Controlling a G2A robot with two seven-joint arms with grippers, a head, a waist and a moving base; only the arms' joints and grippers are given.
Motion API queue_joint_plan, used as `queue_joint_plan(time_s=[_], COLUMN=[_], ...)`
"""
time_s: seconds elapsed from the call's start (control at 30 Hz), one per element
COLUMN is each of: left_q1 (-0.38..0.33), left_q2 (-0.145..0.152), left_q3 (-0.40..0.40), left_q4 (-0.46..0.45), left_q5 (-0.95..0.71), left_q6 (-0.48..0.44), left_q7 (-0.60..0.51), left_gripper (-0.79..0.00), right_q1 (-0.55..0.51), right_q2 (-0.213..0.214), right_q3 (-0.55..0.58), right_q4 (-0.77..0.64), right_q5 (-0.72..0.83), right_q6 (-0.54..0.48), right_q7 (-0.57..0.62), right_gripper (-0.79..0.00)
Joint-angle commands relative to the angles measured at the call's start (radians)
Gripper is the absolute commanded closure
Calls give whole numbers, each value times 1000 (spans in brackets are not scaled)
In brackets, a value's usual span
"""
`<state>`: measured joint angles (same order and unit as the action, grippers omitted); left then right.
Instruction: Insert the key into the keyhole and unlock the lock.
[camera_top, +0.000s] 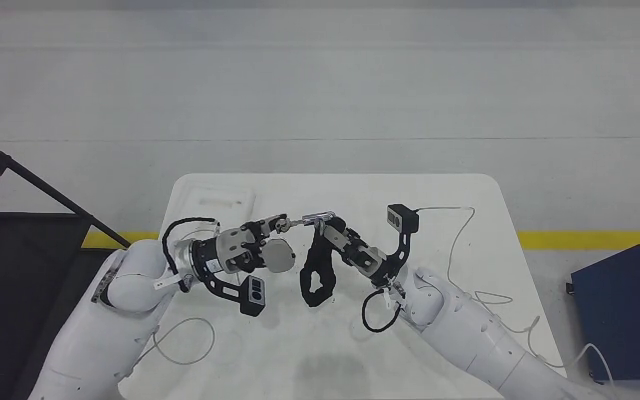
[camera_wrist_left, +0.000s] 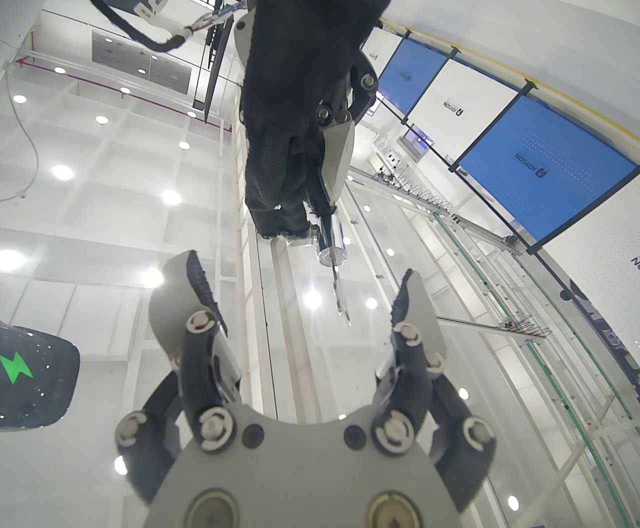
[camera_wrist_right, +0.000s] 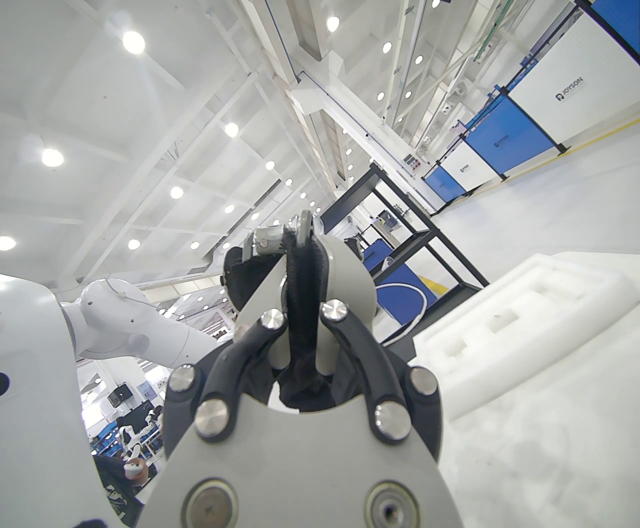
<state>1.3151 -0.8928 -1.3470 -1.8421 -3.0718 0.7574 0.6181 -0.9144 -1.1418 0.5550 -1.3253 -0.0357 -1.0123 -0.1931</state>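
Two arms meet above the middle of the white table (camera_top: 450, 200), their grippers nose to nose and held clear of its surface. The right gripper (camera_wrist_right: 300, 245) has its jaws pressed together on the black strap (camera_top: 318, 280) of the lock (camera_wrist_left: 330, 240), and the rest of that strap hangs below it in a dark loop over the tabletop. The lock's silver barrel sticks out just past the right fingertips; in the right wrist view it sits at the tip of the closed fingers with a small metal ring beside it. A thin key (camera_wrist_left: 341, 300) projects from the barrel's end face and points straight at the left gripper (camera_wrist_left: 300, 270); how deep it sits in the keyhole cannot be told. The left gripper's jaws stand wide apart, one ribbed finger (camera_wrist_left: 195, 285) on each side of the key's line, and neither touches the key or the barrel. In the top view the left gripper (camera_top: 272, 225) and the right gripper (camera_top: 325, 222) lie almost in one line, with the silver lock (camera_top: 312, 215) bridging the small gap between them. A white foam tray (camera_wrist_right: 525, 310) with cut-out pockets rests on the table at its far edge, well apart from both grippers.
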Motion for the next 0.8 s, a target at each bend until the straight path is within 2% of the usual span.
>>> queue_joint_plan(time_s=[0.0, 0.03, 0.07, 0.1, 0.77], left_q1=[1, 2, 1, 1, -4], left_q2=[3, 4, 5, 7, 10], left_q3=[-4, -5, -6, -7, -16], left_q4=[-1, -2, -3, -3, 3], left_q5=[0, 0, 0, 0, 0], left_q6=[1, 1, 2, 4, -1], left_q7=[6, 8, 13, 19, 26], left_gripper=[-212, -268, -379, -785, -785], right_q1=[0, 0, 0, 0, 0], right_q2=[0, 0, 0, 0, 0], right_q3=[0, 0, 0, 0, 0], right_q4=[0, 0, 0, 0, 0], right_q5=[0, 0, 0, 0, 0], right_q6=[0, 0, 0, 0, 0], right_q7=[0, 0, 0, 0, 0], right_gripper=[0, 0, 0, 0, 0])
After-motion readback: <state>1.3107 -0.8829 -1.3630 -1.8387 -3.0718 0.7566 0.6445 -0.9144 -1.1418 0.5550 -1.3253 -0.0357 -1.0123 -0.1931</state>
